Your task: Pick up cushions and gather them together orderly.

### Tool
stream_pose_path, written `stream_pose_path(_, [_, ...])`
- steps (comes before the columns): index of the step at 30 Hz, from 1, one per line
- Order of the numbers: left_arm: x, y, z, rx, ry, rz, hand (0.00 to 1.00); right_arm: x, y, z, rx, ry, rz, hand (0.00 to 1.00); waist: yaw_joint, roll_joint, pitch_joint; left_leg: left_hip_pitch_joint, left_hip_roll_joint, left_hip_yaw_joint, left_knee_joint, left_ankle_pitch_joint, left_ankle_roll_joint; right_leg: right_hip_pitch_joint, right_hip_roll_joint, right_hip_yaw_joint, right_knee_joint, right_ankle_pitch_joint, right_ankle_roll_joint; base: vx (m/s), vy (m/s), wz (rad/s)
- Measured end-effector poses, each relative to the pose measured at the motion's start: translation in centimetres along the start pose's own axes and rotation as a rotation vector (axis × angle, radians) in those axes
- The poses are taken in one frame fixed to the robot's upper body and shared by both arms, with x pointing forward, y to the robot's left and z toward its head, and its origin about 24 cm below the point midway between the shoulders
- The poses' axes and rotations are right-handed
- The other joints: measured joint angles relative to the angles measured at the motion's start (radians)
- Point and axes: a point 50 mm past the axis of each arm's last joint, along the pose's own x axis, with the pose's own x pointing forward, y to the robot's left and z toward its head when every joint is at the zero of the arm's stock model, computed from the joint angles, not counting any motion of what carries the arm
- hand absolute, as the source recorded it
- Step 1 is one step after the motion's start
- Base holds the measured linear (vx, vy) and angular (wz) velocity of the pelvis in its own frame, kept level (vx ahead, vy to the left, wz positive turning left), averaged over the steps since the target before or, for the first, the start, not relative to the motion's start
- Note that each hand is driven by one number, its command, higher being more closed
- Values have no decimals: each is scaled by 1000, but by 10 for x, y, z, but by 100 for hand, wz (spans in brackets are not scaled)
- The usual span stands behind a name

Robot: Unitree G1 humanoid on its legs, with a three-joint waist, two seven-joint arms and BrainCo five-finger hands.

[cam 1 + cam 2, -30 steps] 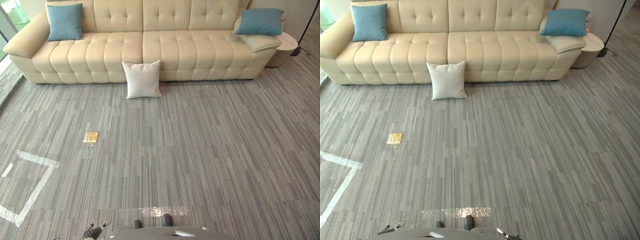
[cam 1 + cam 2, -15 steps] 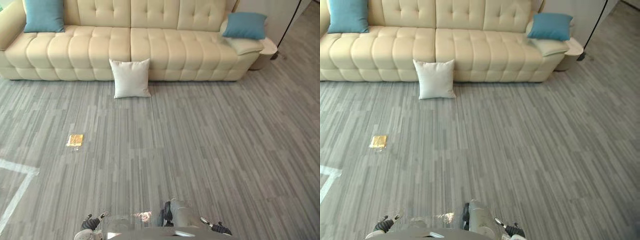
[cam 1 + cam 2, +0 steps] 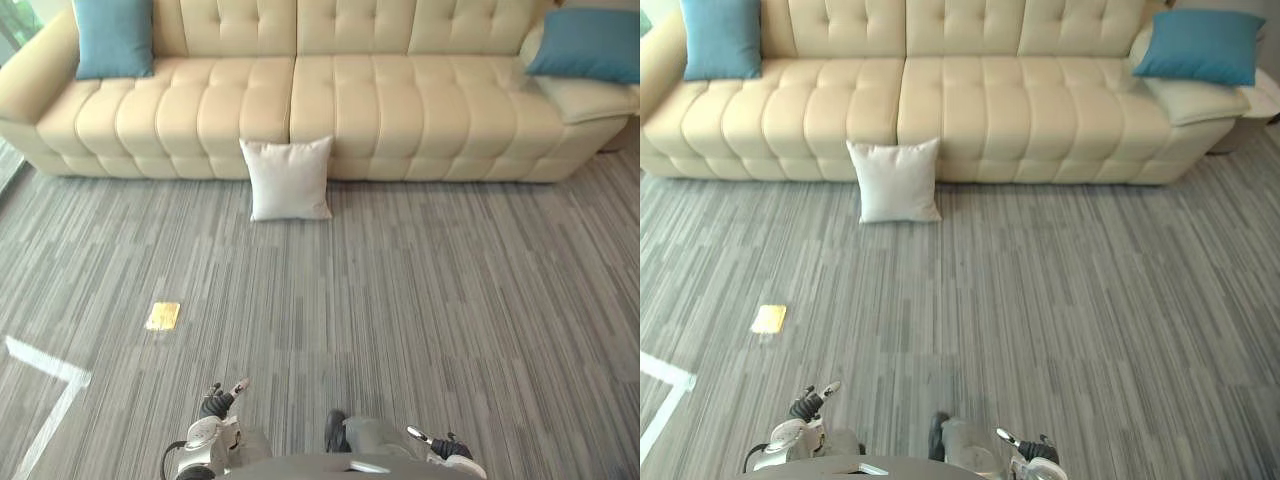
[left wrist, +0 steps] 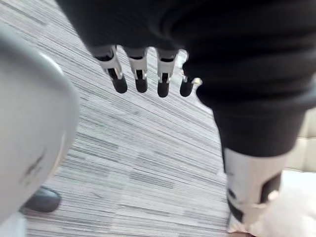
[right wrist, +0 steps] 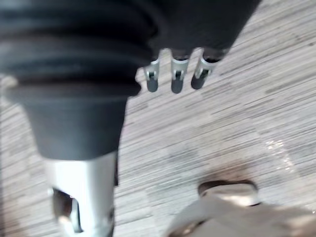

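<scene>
White cushion (image 3: 289, 178) stands on floor (image 3: 460, 300) against sofa (image 3: 400, 110) front, left blue cushion (image 3: 113, 37) and right blue cushion (image 3: 590, 43) at sofa ends; left hand (image 3: 214, 402), right hand (image 3: 447, 448) low, empty, fingers straight, loosely spread.

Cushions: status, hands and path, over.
Left hand and right hand open, holding nothing. White cushion upright on floor against sofa front; left blue cushion, right blue cushion at sofa's ends. Small yellow patch on floor, left of approach.
</scene>
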Motion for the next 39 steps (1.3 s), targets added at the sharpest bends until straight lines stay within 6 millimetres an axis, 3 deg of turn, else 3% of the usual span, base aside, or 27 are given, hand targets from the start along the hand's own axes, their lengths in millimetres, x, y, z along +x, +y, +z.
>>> stream_pose_path(1, [0, 8, -2, -5, 6, 20, 0, -1, 6, -2, -18, 5, 21, 0, 4, -22, -15, -15, -15, 4, 33, 93, 28, 12, -29, 17, 8, -39, 14, 269, 256, -10])
stream_pose_path(2, [0, 10, -1, -9, 6, 25, 0, -2, 8, -4, -16, 11, 24, 0, 6, -28, -21, -19, -21, 8, 47, 101, 34, 13, -38, 24, 11, -49, 14, 575, 470, -17])
stream_pose_path(5, [3, 17, 7, -1, -17, 39, 0, -5, 18, -13, -3, 36, 47, 0, 24, -94, -57, -39, -65, 57, 167, 8, 76, -48, -114, 103, 168, -42, 26, 519, 365, -24])
stream_pose_path(6, [4, 19, 9, 13, -18, 40, 0, -5, 23, -9, -3, 25, 60, 0, 22, -110, -50, -5, -82, 72, 174, -27, 90, -111, -136, 139, 334, -9, 35, 586, 411, -8])
stream_pose_path(7, [5, 19, 7, 36, 6, 33, 0, -5, 24, -7, -4, 15, 62, 0, 9, -106, -47, 53, -96, 74, 167, -61, 103, -192, -147, 169, 565, 70, 52, 486, 302, 5])
stream_pose_path(9, [5, 19, 4, 53, 20, 28, 0, -5, 23, -6, -4, 8, 61, 0, 2, -104, -44, 161, -123, 74, 115, -89, 109, -276, -146, 166, 788, 67, 50, 436, 181, 13])
stream_pose_path(11, [4, 17, 1, 56, 27, 21, 0, -5, 23, -4, 2, -11, 59, 0, -8, -102, -45, 281, -138, 66, 25, -97, 107, -369, -115, 118, 876, 46, 42, 396, 110, 14])
stream_pose_path(13, [4, 10, 1, 53, 27, 7, 0, -5, 21, -1, 12, -22, 52, 0, -17, -100, -45, 351, -144, 59, -40, -102, 102, -460, -79, 61, 820, 15, 32, 474, 54, 21])
stream_pose_path(15, [4, 3, -1, 49, 38, -10, 0, -4, 16, 0, 25, -24, 37, 0, -25, -91, -38, 434, -146, 53, -101, -109, 97, -524, -36, -13, 619, 5, 9, 511, -5, 21])
stream_pose_path(16, [3, -2, -3, 44, 50, -22, 0, -4, 15, 2, 45, -34, 31, 0, -37, -82, -32, 486, -146, 43, -147, -116, 86, -543, -2, -37, 433, 39, -13, 385, -16, 21])
stream_pose_path(17, [3, -4, -4, 42, 53, -26, 0, -4, 15, 3, 48, -37, 32, 0, -38, -80, -31, 494, -146, 40, -157, -117, 83, -546, 5, -36, 391, 53, -14, 484, -48, 38])
stream_pose_path(18, [2, -9, -5, 38, 59, -39, 0, -4, 16, 5, 51, -42, 35, 0, -46, -76, -29, 537, -150, 22, -187, -132, 64, -552, 21, -24, 262, 110, -27, 283, -59, 36])
stream_pose_path(19, [2, -11, -6, 34, 62, -42, 0, -4, 16, 5, 52, -42, 35, 0, -47, -76, -28, 558, -152, 11, -194, -142, 57, -552, 25, -9, 224, 134, -31, 629, -167, 62])
stream_pose_path(20, [1, -15, -9, 28, 72, -50, 0, -3, 16, 6, 50, -46, 37, 0, -54, -71, -28, 597, -152, -25, -200, -173, 44, -544, 27, 11, 227, 217, -54, 563, -168, 60])
stream_pose_path(21, [0, -16, -12, 27, 81, -53, 0, -4, 17, 6, 48, -45, 43, 0, -56, -67, -30, 620, -151, -47, -206, -179, 43, -542, 26, 12, 264, 260, -83, 698, -228, 72])
stream_pose_path(22, [-1, -20, -16, 26, 99, -64, 0, -2, 15, 11, 43, -60, 45, 0, -56, -56, -33, 636, -138, -77, -201, -178, 43, -547, 27, -7, 335, 195, -78, 558, -204, 64])
stream_pose_path(23, [-1, -23, -15, 49, 96, -78, 0, 0, 13, 17, 33, -76, 40, 0, -58, -25, -29, 610, -113, -109, -116, -176, 36, -538, 31, -34, 382, 134, -103, 557, -225, 56])
stream_pose_path(25, [-1, -23, -15, 44, 95, -75, 0, 1, 11, 22, 19, -90, 38, 0, -67, 0, -19, 543, -86, -147, 47, -167, 11, -510, 39, -60, 386, 98, -110, 474, -203, 35])
stream_pose_path(26, [0, -20, -13, 25, 87, -63, 0, 2, 7, 23, 14, -92, 27, 0, -64, 27, -8, 446, -54, -197, 309, -116, -66, -449, 67, -68, 363, 75, -125, 506, -184, 4])
stream_pose_path(27, [0, -16, -12, 8, 78, -46, 0, 2, 5, 23, 10, -86, 21, 0, -53, 38, -6, 386, -31, -207, 483, -96, -99, -395, 91, -68, 332, 67, -136, 586, -181, -15])
stream_pose_path(28, [0, -14, -11, 4, 69, -39, 0, 2, 5, 21, 10, -80, 20, 0, -49, 39, -4, 348, -13, -200, 581, -91, -103, -349, 107, -63, 305, 64, -140, 360, -99, -33])
stream_pose_path(30, [-1, -10, -8, -5, 47, -27, 0, 2, 6, 16, 1, -58, 25, 0, -42, 31, 1, 274, 10, -169, 675, -95, -82, -254, 124, -39, 235, 62, -144, 445, -85, -32])
stream_pose_path(32, [0, -11, -1, -8, 18, -31, 0, 2, 6, 14, -12, -52, 28, 0, -30, 19, 5, 186, 21, -126, 642, -114, -46, -188, 125, -10, 171, 63, -142, 334, -8, -40])
stream_pose_path(33, [0, -12, 0, -7, 14, -33, 0, 2, 6, 14, -11, -51, 24, 0, -25, 21, 7, 143, 20, -114, 562, -130, -25, -145, 122, 4, 143, 67, -134, 227, 44, -33])
stream_pose_path(36, [0, -13, 3, 0, 3, -39, 0, 2, 8, 12, -13, -43, 23, 0, -20, 8, 13, 124, -15, -96, 312, -127, -23, -82, 97, 21, 114, 56, -99, 303, 150, -24])
stream_pose_path(38, [-1, -16, -1, -2, 11, -47, 0, 2, 6, 14, -42, -57, 27, 0, -19, 34, 0, 115, -38, -113, 80, 51, 10, -70, 115, 54, 115, 27, -52, 222, 205, -28])
stream_pose_path(39, [1, -12, 2, 7, 2, -40, 0, 1, 14, 12, -53, -49, 48, 0, -15, 8, -9, 123, -51, -102, 84, 45, 16, -72, 99, 78, 123, 18, -41, 236, 212, -27])
